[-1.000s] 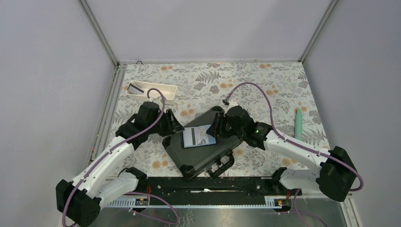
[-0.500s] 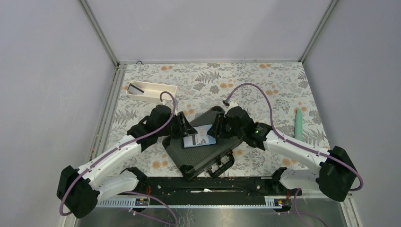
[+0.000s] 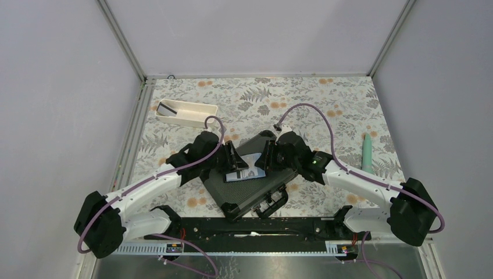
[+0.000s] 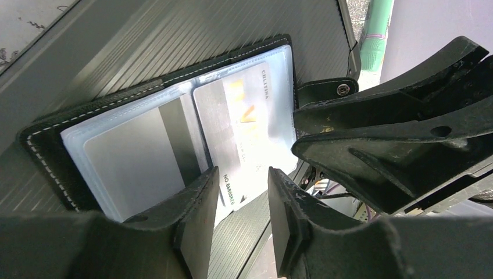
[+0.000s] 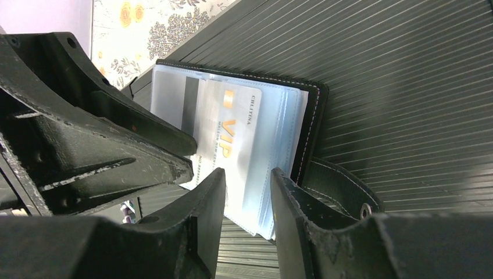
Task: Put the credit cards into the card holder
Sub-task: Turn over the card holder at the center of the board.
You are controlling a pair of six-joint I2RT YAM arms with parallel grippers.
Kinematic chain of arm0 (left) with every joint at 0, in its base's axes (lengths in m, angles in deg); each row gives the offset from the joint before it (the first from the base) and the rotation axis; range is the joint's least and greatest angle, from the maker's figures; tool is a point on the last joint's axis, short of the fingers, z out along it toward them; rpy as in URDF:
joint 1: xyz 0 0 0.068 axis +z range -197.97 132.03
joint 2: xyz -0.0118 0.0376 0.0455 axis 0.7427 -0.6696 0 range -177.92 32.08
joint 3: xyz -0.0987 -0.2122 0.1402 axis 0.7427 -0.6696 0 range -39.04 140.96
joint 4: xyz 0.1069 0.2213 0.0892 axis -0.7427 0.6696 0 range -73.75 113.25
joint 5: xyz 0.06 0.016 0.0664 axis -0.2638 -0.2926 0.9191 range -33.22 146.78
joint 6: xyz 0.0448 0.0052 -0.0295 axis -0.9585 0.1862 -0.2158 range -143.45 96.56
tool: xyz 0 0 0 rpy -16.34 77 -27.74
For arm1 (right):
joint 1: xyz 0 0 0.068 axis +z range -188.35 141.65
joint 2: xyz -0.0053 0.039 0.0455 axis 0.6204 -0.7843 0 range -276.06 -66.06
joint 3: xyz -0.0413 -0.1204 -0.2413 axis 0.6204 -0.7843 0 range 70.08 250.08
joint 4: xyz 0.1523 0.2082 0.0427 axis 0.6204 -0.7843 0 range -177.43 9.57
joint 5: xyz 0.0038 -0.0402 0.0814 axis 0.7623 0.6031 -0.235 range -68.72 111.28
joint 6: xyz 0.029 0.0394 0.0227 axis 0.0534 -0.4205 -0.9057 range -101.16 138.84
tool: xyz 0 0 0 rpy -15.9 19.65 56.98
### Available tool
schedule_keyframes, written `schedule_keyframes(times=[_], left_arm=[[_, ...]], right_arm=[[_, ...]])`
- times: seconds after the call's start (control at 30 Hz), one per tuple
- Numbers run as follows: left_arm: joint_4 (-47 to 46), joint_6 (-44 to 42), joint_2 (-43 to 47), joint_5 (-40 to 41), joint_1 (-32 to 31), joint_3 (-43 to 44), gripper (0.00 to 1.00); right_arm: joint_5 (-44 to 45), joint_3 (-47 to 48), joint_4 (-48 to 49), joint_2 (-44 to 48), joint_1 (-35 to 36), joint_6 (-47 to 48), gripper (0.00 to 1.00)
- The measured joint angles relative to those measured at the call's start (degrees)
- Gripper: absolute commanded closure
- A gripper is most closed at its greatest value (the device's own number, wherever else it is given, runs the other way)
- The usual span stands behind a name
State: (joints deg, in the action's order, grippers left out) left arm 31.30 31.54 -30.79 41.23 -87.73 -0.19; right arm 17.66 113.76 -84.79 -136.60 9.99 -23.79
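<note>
The black card holder (image 3: 250,170) lies open on the large black hard case (image 3: 256,192). In the left wrist view its grey-blue sleeves (image 4: 174,133) hold a grey card with a dark stripe (image 4: 139,157) and a pale VIP card (image 4: 244,122) whose lower end sticks out. My left gripper (image 4: 241,224) is open over that protruding end. My right gripper (image 5: 247,224) is open, its jaws astride the sleeve edge beside the VIP card (image 5: 232,133). The grippers face each other, left (image 3: 237,164) and right (image 3: 266,161). Another dark card (image 3: 167,108) lies in the white tray.
The long white tray (image 3: 192,116) stands at the back left. A green cylinder (image 3: 367,152) lies at the right on the floral cloth. The holder's snap tab (image 5: 343,197) lies beside my right finger. The case handle (image 3: 273,203) points toward the near edge.
My left arm has swung right from beside the case until its gripper is over the open card holder, facing the right gripper. The right arm has barely moved.
</note>
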Motion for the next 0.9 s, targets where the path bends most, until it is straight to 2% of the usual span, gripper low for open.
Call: schedule_keyframes(times=[0.67,0.8,0.9], left_arm=[[-6.43,1.95,-2.10,0.02,-0.85,-1.75,0.67],[-9.20,2.27,-2.03,-0.04,-0.85,-2.99,0.69],[-11.26,2.49,-1.99,-0.22,-0.85,-4.00,0.68]], right_arm=[[-2.14,-2.19,5.38,-0.39,-0.02,-1.66,0.64],[-3.56,-2.21,6.88,-0.96,-0.02,-2.03,0.70],[-3.61,-2.19,7.45,-1.42,-0.02,-2.19,0.80]])
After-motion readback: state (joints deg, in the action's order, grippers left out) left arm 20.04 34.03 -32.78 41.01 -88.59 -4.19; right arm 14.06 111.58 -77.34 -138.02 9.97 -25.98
